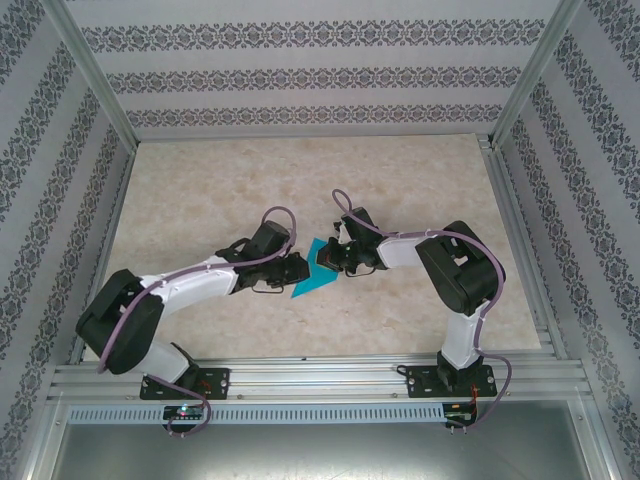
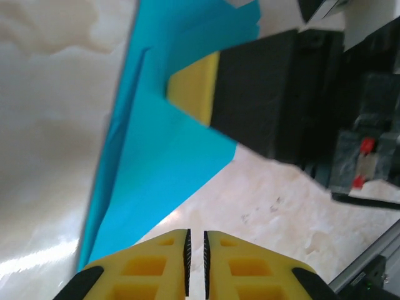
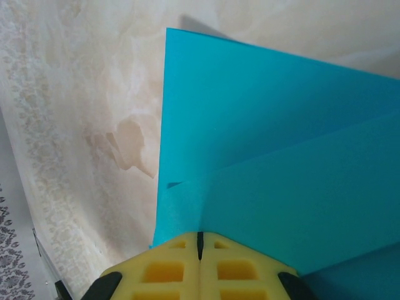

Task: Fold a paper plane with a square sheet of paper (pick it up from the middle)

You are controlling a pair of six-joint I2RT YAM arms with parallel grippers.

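Nearest, the left tool (image 2: 195,250) stands a sliver apart, gripping nothing, just short of the folded teal sheet (image 1: 312,275), which sits mid-way across the desk (image 1: 200,190), its long axis slanting from a narrow near-left tip to the wide far-right end that the right tool (image 3: 200,240) pinches, probably steadying it for creasing.

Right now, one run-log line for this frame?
step: folding | right gripper: shut on folded teal sheet | left gripper: barely open, empty, beside sheet
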